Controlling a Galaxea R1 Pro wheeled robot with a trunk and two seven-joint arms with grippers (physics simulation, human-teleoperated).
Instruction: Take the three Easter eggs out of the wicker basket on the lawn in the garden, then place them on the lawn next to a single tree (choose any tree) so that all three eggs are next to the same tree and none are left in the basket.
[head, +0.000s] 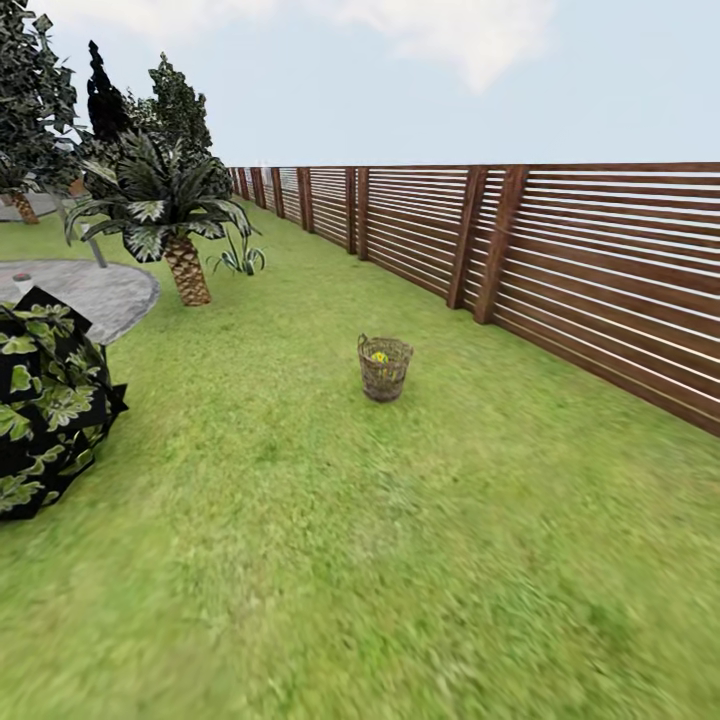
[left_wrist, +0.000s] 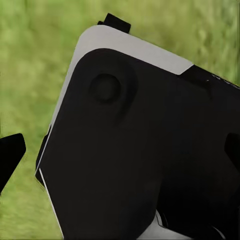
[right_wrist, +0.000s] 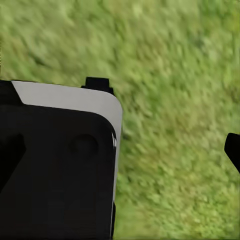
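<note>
The wicker basket (head: 385, 368) stands upright on the lawn (head: 330, 560) in the middle distance of the head view, a few steps from the fence. A yellow patch of Easter egg (head: 379, 356) shows through its open top; how many eggs lie inside I cannot tell. In the left wrist view my left gripper (left_wrist: 120, 155) hangs over grass and the robot's dark body, its black fingertips (left_wrist: 11, 155) wide apart at the picture's edges. My right gripper (right_wrist: 120, 155) is likewise open over grass with nothing between its fingers.
A brown slat fence (head: 560, 260) runs along the right side into the distance. At the left are a dark leafy bush (head: 45, 410), a round grey paved patch (head: 95, 290), a palm tree (head: 170, 215) and taller dark trees (head: 175, 105) behind it.
</note>
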